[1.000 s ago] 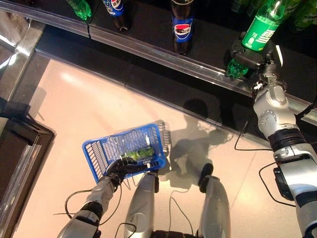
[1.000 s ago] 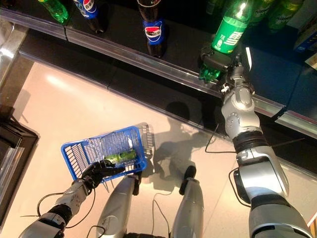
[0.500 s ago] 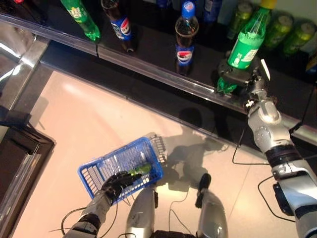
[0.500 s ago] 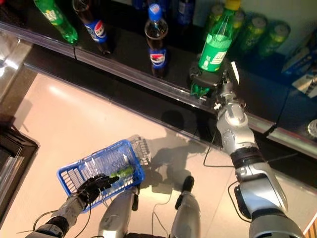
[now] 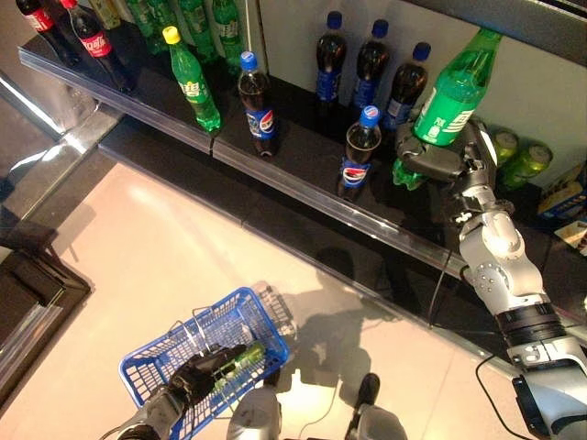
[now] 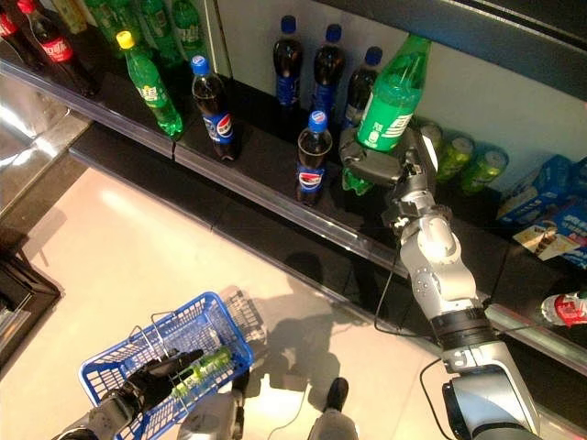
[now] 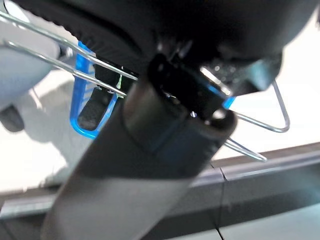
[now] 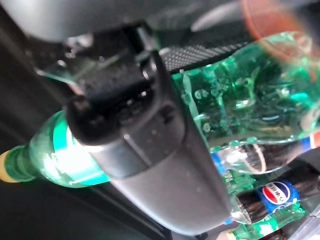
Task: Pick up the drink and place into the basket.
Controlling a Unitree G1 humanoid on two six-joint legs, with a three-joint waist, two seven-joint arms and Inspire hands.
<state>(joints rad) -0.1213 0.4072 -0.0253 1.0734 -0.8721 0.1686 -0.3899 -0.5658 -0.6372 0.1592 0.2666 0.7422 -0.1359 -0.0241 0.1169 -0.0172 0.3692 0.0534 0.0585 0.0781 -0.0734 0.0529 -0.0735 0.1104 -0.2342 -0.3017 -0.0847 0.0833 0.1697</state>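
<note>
My right hand (image 5: 429, 161) is shut on the lower part of a big green drink bottle (image 5: 450, 93). The bottle is tilted above the dark shelf (image 5: 303, 147), cap end up towards the back wall. In the right wrist view the thumb (image 8: 150, 150) lies across the bottle (image 8: 255, 95). Low at the left, my left hand (image 5: 191, 383) is shut on the wire handle (image 7: 260, 122) of the blue basket (image 5: 160, 359), which hangs over the pale floor. A small green bottle (image 5: 240, 361) lies inside the basket.
Several dark cola bottles with blue labels (image 5: 356, 156) and green bottles (image 5: 191, 81) stand on the shelf, with red-labelled ones (image 5: 92, 41) far left and green cans (image 5: 525, 165) at the right. A clear rail (image 5: 275, 179) runs along the shelf's front edge. A dark cabinet (image 5: 32, 284) stands at the left.
The whole view has shifted, showing more of the shelf and its back wall. My right hand keeps hold of the green bottle; my left hand still holds the basket.
</note>
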